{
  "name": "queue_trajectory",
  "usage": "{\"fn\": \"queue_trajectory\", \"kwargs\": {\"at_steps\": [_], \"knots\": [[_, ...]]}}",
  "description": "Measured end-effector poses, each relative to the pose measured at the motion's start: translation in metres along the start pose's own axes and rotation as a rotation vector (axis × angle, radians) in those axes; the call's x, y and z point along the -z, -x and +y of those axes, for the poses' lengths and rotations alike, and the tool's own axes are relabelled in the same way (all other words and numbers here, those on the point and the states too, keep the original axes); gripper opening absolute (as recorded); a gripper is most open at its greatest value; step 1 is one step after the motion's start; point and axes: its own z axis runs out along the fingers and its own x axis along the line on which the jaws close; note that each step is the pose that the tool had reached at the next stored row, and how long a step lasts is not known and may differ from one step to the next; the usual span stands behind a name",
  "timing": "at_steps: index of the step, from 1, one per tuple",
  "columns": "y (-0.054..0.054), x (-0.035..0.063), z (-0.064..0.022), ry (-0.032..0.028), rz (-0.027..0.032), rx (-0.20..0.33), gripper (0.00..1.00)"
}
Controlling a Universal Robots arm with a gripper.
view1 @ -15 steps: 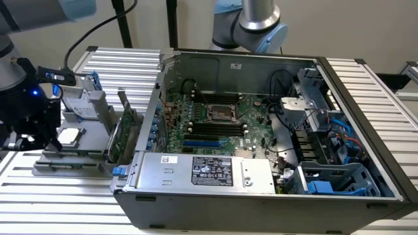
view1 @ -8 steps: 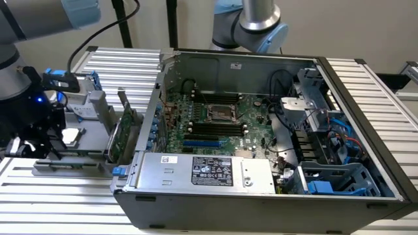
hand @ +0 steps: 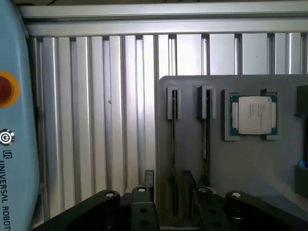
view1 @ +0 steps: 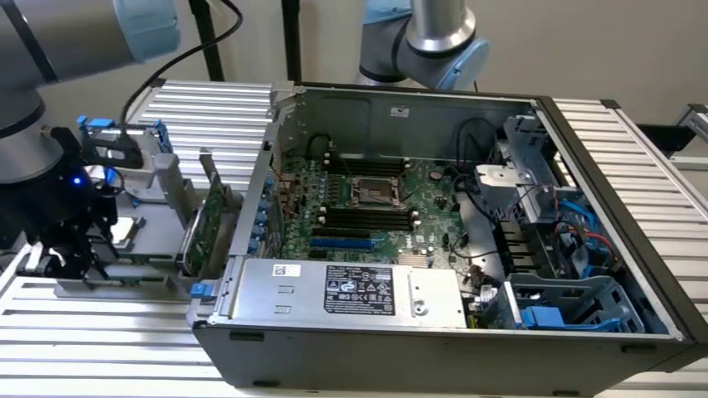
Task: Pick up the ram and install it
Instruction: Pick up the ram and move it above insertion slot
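The ram [hand: 174,144] stands on edge in a slot of the grey holder [hand: 240,168], in the slot farther from the processor. I see it as a thin dark line running in between my pincer's fingers. The pincer [hand: 168,179] is open: one black finger [hand: 148,179] sits on each side of the stick with a clear gap, so it has hold of nothing. A second stick [hand: 206,139] stands in the neighbouring slot, parallel to the first. Just past it the processor [hand: 252,114] lies flat in its own square recess; the print on its metal lid is too small for me to read. At the edge of the wrist view a pale blue cover [hand: 14,144] carries a round logo and the words "UNIVERSAL ROBO", cut off there, with a red and yellow disc [hand: 5,89] close by.

The exterior view gives me what the wrist camera cannot. The holder sits on the ribbed metal table [view1: 619,157] at the exterior view's left, outside the open computer case [view1: 443,365], with my arm [view1: 45,50] hanging over it. A large green card [view1: 206,224] stands upright between holder and case. Inside lies the motherboard [view1: 420,186] with its black memory slots [view1: 360,220]. The grey power supply [view1: 343,290] at the near side bears a black label and a white sticker, both unreadable to me. Another grey and pale blue arm [view1: 426,41] stands at the far side
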Motion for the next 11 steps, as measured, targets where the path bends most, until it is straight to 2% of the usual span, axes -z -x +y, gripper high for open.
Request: {"fn": "queue_trajectory", "kwargs": {"at_steps": [11], "knots": [[0.000,-0.0189,-0.0008,0.0015,-0.0016,0.006,1.00]]}}
